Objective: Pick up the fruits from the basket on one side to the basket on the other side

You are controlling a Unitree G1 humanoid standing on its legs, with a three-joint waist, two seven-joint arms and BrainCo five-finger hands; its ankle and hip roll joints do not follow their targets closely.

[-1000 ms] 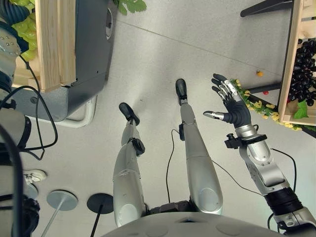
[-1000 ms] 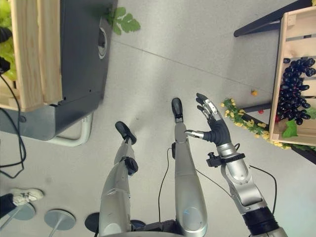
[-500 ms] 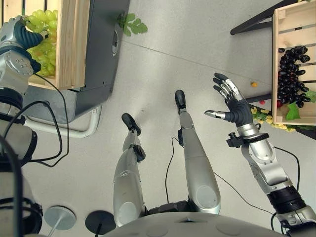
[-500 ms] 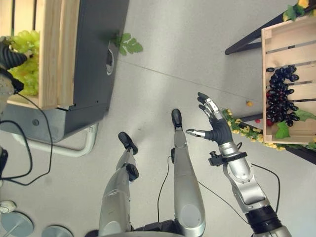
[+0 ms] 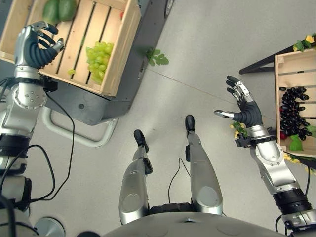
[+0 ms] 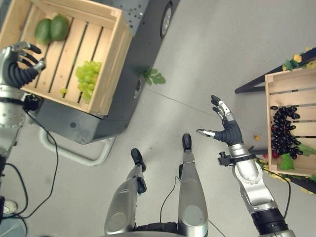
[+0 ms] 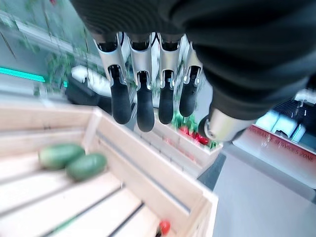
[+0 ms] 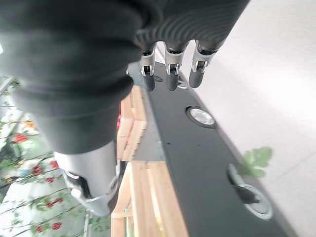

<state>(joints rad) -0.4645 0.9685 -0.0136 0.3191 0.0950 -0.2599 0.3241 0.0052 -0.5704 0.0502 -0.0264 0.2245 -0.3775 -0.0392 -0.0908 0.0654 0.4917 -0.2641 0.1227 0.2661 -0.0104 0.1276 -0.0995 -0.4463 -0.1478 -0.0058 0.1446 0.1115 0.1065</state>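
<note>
Left eye view, robot's left: wooden crate [image 5: 118, 54] on a dark grey cart [image 5: 143, 59]; inside the crate, green grapes [image 5: 98, 58] near the slatted wall on the crate's right; one loose green grape [image 5: 72, 72] just beside the bunch; two green fruits [image 5: 59, 9] side by side at the far end, touching each other; a small red fruit [image 7: 164, 226] in a corner of the crate, seen in the left wrist view.
Left hand [image 5: 37, 45]: raised over the crate's outer edge, well apart from the grapes; fingers loosely curved, thumb apart, nothing held; in the left wrist view its fingers [image 7: 144, 103] hang relaxed in a row above the two green fruits, touching neither.
Robot's right: second wooden crate [image 5: 279, 106] on a dark stand [image 5: 261, 61]; black grapes [image 5: 295, 106] lie in it, with a green leaf [image 5: 297, 143] at the near end of the bunch and a red fruit [image 5: 282, 136] beside it; yellow flowers [image 5: 239, 129] trail below the crate's near side.
Right hand [image 5: 244, 109]: held in the air between the two crates, nearer the second; fingers straight and spread, thumb out to the side, empty; not touching the crate.
Floor: pale grey; a green leaf sprig [image 5: 157, 57] lies on it just beside the cart.
</note>
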